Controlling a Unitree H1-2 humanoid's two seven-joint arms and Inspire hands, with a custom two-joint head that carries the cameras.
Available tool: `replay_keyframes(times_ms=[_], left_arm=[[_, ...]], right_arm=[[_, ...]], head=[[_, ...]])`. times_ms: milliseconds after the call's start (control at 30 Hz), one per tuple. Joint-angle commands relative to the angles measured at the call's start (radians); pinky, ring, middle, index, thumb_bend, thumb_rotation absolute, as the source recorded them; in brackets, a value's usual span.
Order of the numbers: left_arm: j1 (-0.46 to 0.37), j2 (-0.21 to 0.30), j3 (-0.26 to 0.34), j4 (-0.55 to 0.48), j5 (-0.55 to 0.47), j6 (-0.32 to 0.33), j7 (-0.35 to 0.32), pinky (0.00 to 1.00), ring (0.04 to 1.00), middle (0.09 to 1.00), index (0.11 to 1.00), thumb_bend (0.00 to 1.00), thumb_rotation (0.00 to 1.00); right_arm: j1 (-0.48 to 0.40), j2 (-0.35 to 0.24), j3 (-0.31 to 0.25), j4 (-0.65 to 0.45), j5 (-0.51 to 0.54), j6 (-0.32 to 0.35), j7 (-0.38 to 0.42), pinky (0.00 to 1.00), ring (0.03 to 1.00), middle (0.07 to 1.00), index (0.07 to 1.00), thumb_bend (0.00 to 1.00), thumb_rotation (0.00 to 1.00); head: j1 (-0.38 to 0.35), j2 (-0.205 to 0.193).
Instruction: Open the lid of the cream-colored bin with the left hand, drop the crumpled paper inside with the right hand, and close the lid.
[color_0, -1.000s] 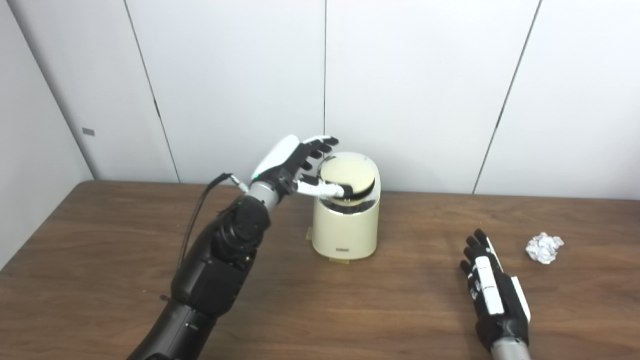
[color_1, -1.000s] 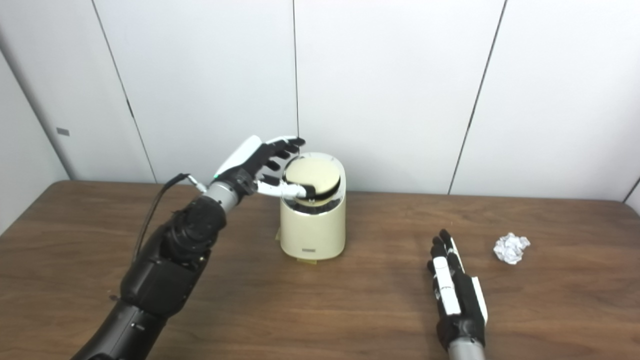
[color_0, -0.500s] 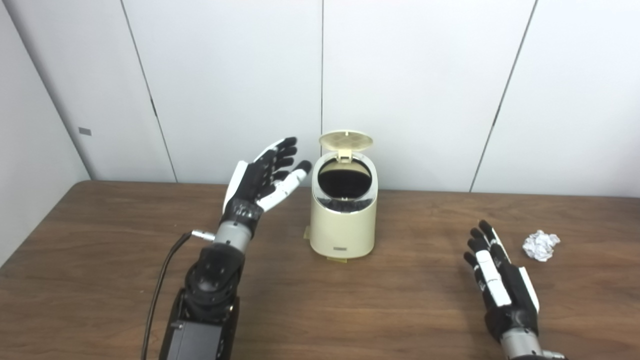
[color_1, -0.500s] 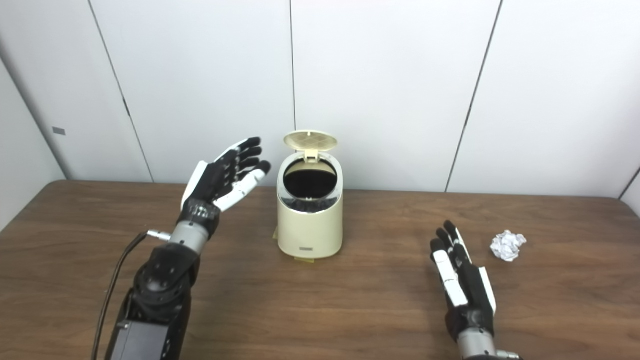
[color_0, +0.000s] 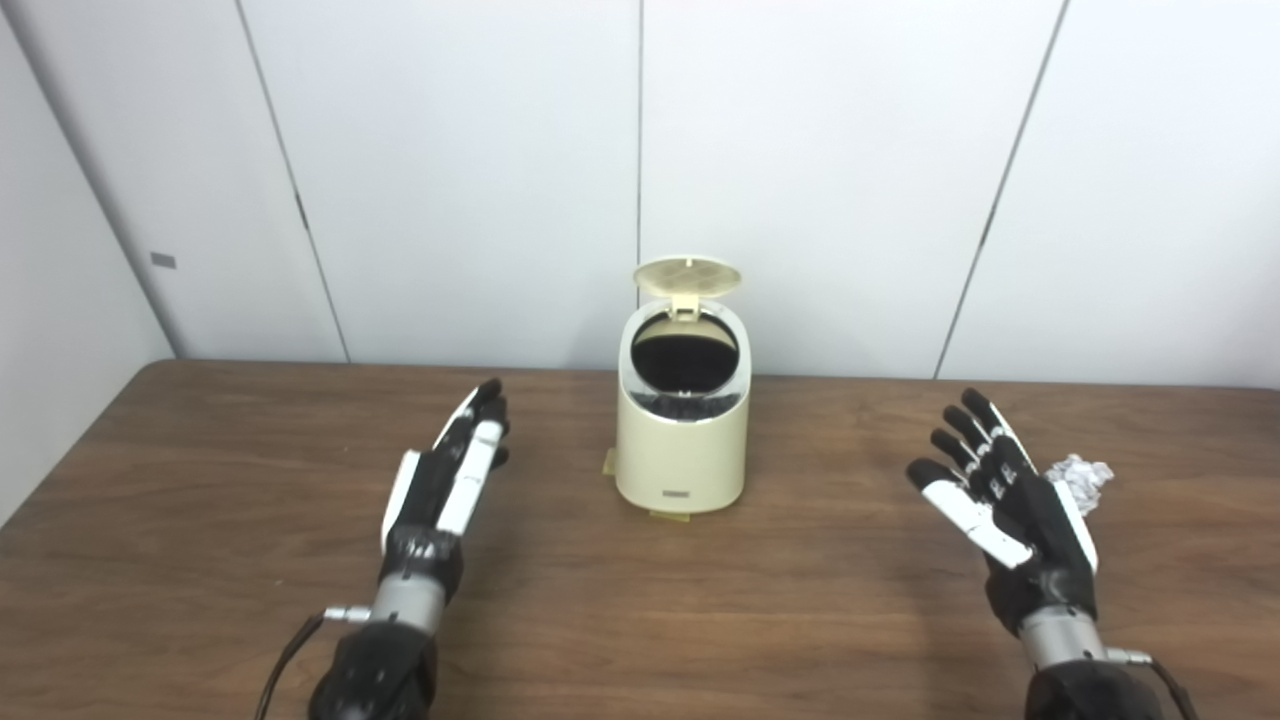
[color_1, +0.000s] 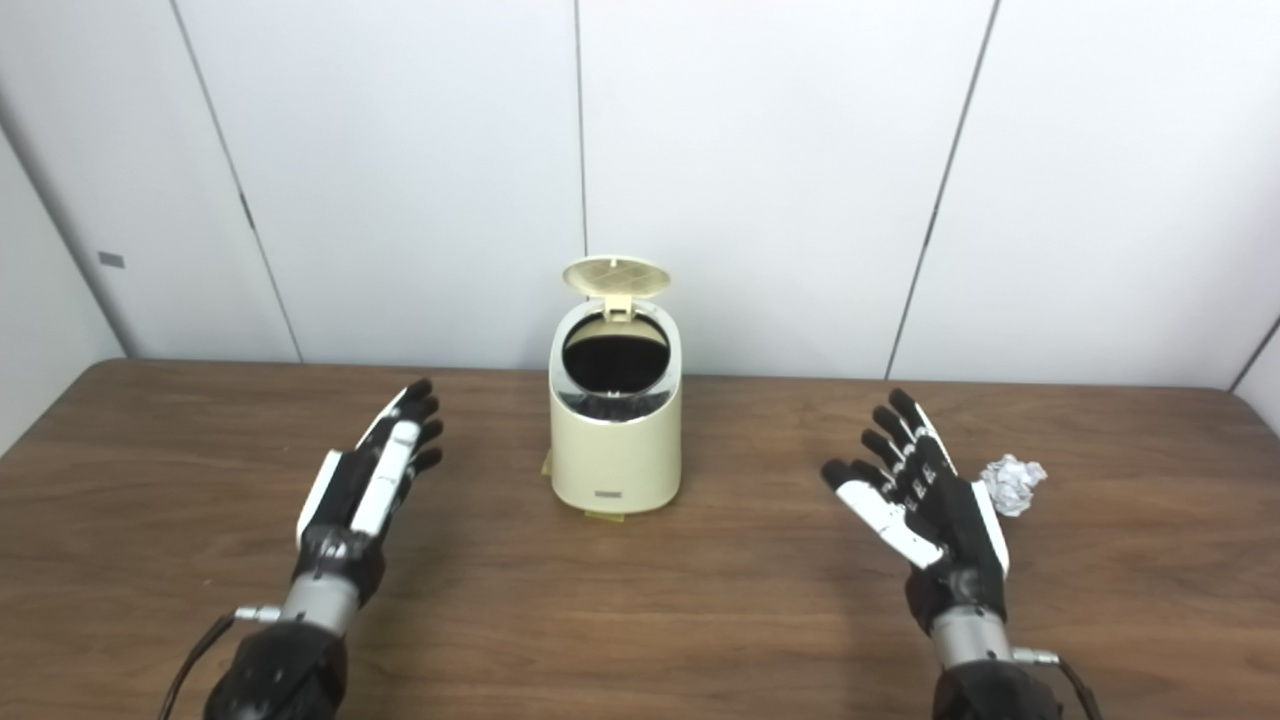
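The cream-colored bin (color_0: 682, 455) stands at the middle back of the wooden table (color_0: 200, 480). Its round lid (color_0: 687, 274) stands upright, and the dark opening (color_0: 685, 354) shows. My left hand (color_0: 447, 485) is open and empty, low over the table to the left of the bin. My right hand (color_0: 1005, 505) is open and empty, palm up, raised just left of the crumpled white paper (color_0: 1080, 473). The hand partly hides the paper in the left eye view; the paper shows beside it in the right eye view (color_1: 1012, 471).
White wall panels (color_0: 800, 150) rise right behind the table. A black cable (color_0: 285, 660) runs from my left wrist at the bottom edge. A small tape piece (color_0: 608, 463) sticks out under the bin.
The lid sprang open after my left hand pressed it. My left hand then drew back down and left, away from the bin. My right hand rose and turned palm up beside the paper.
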Motion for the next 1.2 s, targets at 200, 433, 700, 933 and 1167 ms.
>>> replay_keyframes(times_ms=[200, 433, 700, 933, 1167], left_arm=[[0.010, 0.011, 0.001, -0.047, -0.049, -0.022, 0.000, 0.97, 0.956, 0.969, 0.985, 0.57, 0.93], [0.007, 0.033, 0.014, -0.030, -0.077, -0.034, 0.000, 0.96, 0.962, 0.959, 0.976, 0.60, 0.90], [-0.001, 0.065, 0.032, -0.004, -0.118, -0.048, -0.016, 0.99, 0.972, 0.967, 0.977, 0.61, 0.86], [-0.004, 0.094, 0.043, 0.025, -0.142, -0.061, -0.030, 1.00, 0.982, 0.983, 0.979, 0.58, 0.85], [0.001, 0.099, 0.050, 0.015, -0.165, -0.053, -0.036, 1.00, 0.966, 0.972, 0.969, 0.56, 0.82]], right_arm=[[-0.072, -0.119, -0.059, -0.048, -0.067, 0.001, -0.013, 0.82, 0.888, 0.894, 0.864, 0.79, 0.21], [-0.089, -0.209, -0.072, -0.120, -0.155, 0.037, -0.009, 0.78, 0.824, 0.851, 0.827, 0.80, 0.19], [-0.102, -0.286, -0.035, -0.190, -0.365, 0.218, -0.013, 0.72, 0.804, 0.829, 0.814, 0.82, 0.11], [-0.127, -0.318, -0.008, -0.067, -0.471, 0.201, -0.027, 0.74, 0.801, 0.808, 0.795, 0.84, 0.09], [-0.176, -0.391, 0.068, 0.100, -0.544, 0.139, -0.009, 0.67, 0.783, 0.814, 0.788, 0.88, 0.10]], head=[[-0.074, 0.029], [-0.158, 0.036], [-0.281, 0.035], [-0.323, 0.020], [-0.316, 0.019]])
